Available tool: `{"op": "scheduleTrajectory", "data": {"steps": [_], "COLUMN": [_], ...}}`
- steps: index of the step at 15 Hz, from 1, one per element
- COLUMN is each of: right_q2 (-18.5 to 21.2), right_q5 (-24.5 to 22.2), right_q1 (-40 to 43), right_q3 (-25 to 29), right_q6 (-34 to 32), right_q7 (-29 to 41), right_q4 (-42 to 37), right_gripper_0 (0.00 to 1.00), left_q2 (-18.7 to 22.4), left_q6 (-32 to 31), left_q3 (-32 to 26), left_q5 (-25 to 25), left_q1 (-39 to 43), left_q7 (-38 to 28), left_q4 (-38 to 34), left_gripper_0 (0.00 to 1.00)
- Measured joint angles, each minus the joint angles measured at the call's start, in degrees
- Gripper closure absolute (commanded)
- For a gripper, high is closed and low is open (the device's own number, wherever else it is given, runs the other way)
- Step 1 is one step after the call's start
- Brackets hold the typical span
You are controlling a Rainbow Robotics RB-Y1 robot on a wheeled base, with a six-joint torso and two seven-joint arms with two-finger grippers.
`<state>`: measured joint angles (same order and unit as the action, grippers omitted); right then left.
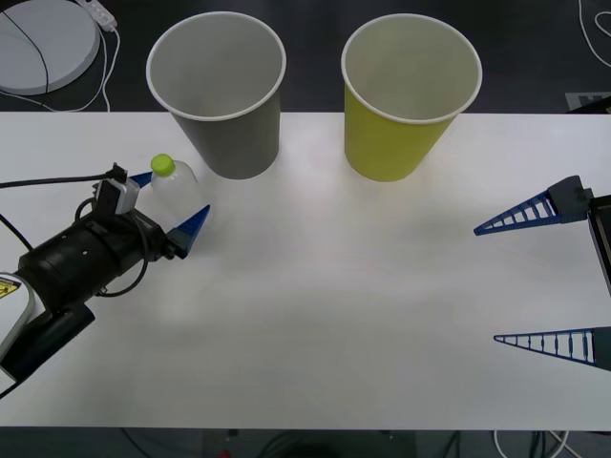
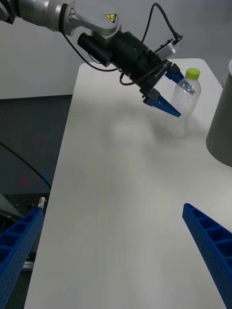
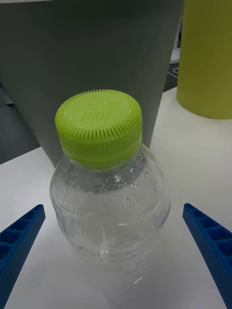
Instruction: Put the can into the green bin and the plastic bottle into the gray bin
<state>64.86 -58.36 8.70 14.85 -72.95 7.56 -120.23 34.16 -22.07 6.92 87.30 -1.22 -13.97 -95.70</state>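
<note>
Left gripper (image 1: 172,205) low over the white table (image 1: 325,315), fingers spread wide on either side of the plastic bottle (image 1: 172,186), not yet touching it. Bottle upright on the table between the two blue fingers (image 3: 19,241), lime-green cap (image 3: 99,123) on top, clear body beaded with droplets inside. Just behind the bottle, the gray bin (image 1: 221,95), upright near the table's far edge, close to the bottle yet apart from it. Beside that, toward the robot's right, the green bin (image 1: 406,95), also upright, with a gap between the two cups. Both cups open-topped, nothing seen inside either from the front view. Black cable (image 1: 57,178) trailing from the left wrist across the table edge.

Right gripper (image 1: 544,277) at the right side of the table, well apart from both cups and the bottle, fingers spread wide, holding nothing. Open tabletop between it and the bottle. Beyond the far left corner of the table, a round white disc (image 1: 43,43) with a white cord (image 1: 100,57) on the dark floor.
</note>
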Motion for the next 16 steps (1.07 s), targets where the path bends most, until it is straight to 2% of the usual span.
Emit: {"op": "scheduleTrajectory", "data": {"steps": [14, 15, 16], "right_q2": [0.0, 0.0, 0.0], "right_q5": [0.0, 0.0, 0.0], "right_q1": [0.0, 0.0, 0.0], "right_q3": [0.0, 0.0, 0.0], "right_q6": [0.0, 0.0, 0.0], "right_q7": [0.0, 0.0, 0.0], "right_q4": [0.0, 0.0, 0.0], "right_gripper_0": [0.0, 0.0, 0.0], "left_q2": [-3.74, -3.75, -3.76], "left_q6": [0.01, 0.01, 0.01], "left_q3": [0.21, 0.21, 0.21], "left_q5": [5.38, 5.69, 5.97], "left_q1": [-3.72, -3.78, -3.79], "left_q7": [-2.69, -2.95, -3.08], "left_q4": [2.72, 2.72, 2.72], "left_gripper_0": [0.0, 0.34, 1.0]}}
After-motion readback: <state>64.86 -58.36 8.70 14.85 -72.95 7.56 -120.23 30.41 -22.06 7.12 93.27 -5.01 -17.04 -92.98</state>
